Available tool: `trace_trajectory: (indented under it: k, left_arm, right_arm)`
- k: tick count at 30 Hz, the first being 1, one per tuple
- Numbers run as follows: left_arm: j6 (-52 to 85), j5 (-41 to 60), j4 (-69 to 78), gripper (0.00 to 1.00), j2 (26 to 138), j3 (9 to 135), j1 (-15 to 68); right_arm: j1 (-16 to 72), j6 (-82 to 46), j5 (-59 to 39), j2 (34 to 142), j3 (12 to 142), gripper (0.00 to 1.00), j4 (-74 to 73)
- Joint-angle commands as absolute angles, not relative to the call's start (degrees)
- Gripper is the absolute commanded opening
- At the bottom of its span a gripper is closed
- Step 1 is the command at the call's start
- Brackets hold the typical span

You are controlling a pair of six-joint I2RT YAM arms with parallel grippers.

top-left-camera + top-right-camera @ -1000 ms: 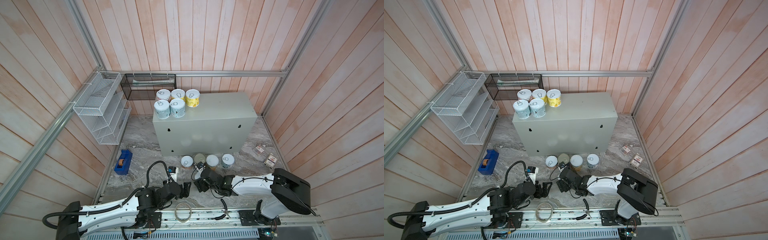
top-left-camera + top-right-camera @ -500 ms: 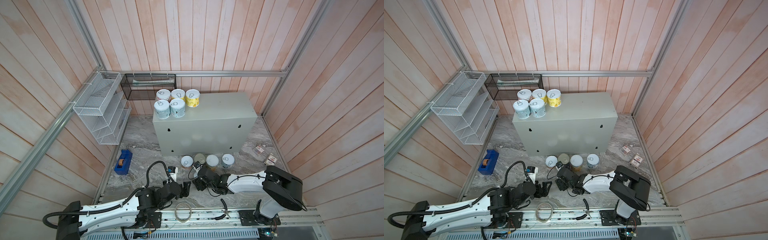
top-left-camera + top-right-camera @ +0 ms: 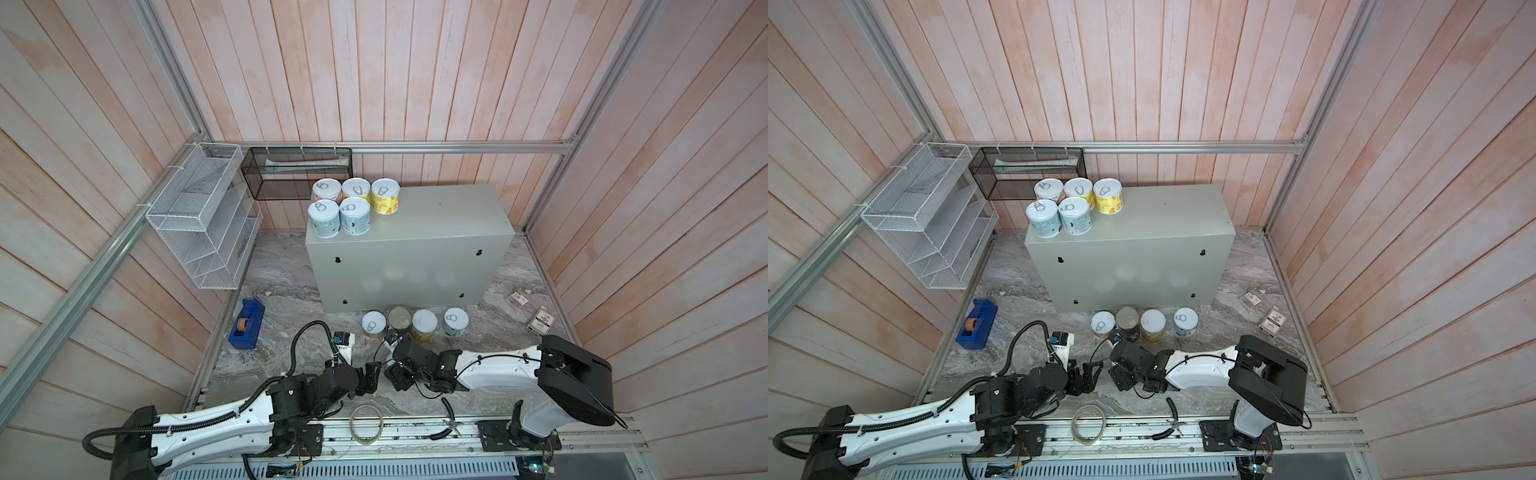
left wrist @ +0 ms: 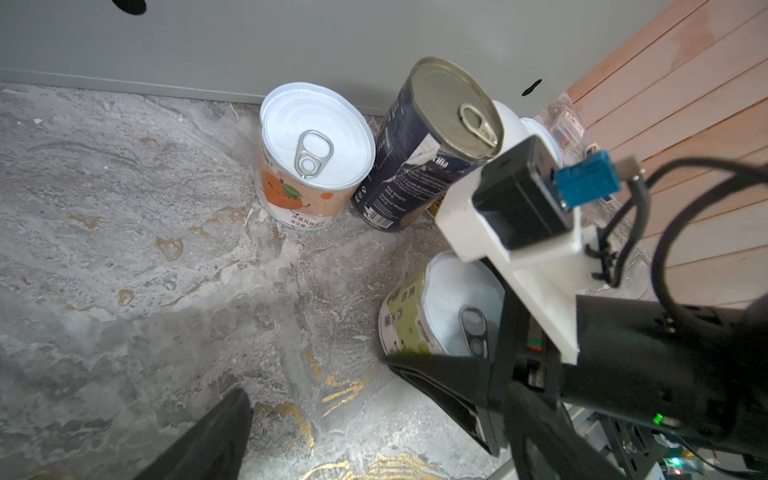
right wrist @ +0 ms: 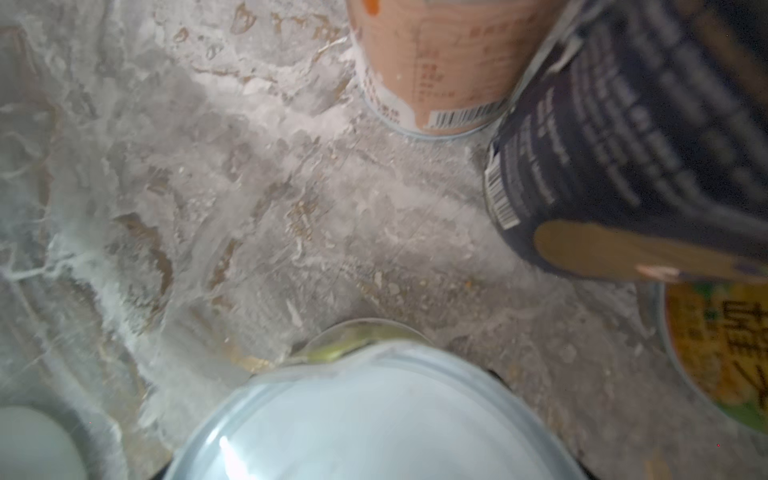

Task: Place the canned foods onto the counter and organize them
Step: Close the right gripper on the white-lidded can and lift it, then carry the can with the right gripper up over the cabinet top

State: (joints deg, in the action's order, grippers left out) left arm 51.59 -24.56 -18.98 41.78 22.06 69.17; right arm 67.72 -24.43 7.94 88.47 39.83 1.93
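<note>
Overhead, both top views: the counter (image 3: 449, 216) stands on the marble floor (image 3: 282, 270) against the back wall.
Cans on counter: five short cans (image 3: 354, 212) huddle at its far left corner, three behind and two in front, all upright.
Cans on floor: an orange can (image 3: 374, 326), a taller navy can (image 3: 400, 319), a yellow can (image 3: 424, 325) and a pale blue can (image 3: 456, 321) stand in a row just before the counter's front.
Left gripper (image 3: 370, 380): low over the floor, near the row, jaws spread with nothing between them.
Right gripper (image 3: 397, 372): just beside the left one; anything under it is hidden from above.
Other things: a blue tape dispenser (image 3: 246, 324) by the left wall; a clear tape ring (image 3: 366, 430) on the front rail.
Left wrist view: its two black fingers (image 4: 216, 436) stand wide apart over bare marble. A green can (image 4: 409, 320) stands upright under the right gripper, nearer than the orange and navy cans.
Right wrist view: the green can's lid fills the near edge, blurred. The jaws most likely grip it.
</note>
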Motion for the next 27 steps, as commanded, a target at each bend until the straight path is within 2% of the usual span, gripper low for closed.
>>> trace_trajectory:
  k: [1, 10, 16, 22, 27]
  left_arm:
    - [50.5, -27.2, -21.2, 0.96, 39.1, 21.7, 69.4]
    - [51.0, -28.2, -23.9, 0.96, 34.7, 20.9, 69.4]
    - [51.2, -28.1, -23.2, 0.96, 35.1, 20.8, 69.4]
    - [50.1, -27.9, -22.6, 0.96, 35.8, 21.2, 69.4]
    - [48.0, -27.4, -22.9, 0.96, 38.2, 22.9, 69.4]
  right_arm:
    - [67.9, -25.1, 5.4, 83.4, 43.3, 0.00, 7.1]
    - [67.9, -24.7, 3.7, 74.2, 50.4, 0.00, 19.0]
    - [65.1, -21.9, 6.9, 71.1, 63.6, 0.00, 31.2]
    - [58.0, -18.0, 8.5, 73.5, 81.1, 0.00, 42.7]
    - [54.0, -14.6, 10.3, 80.5, 95.9, 0.00, 52.7]
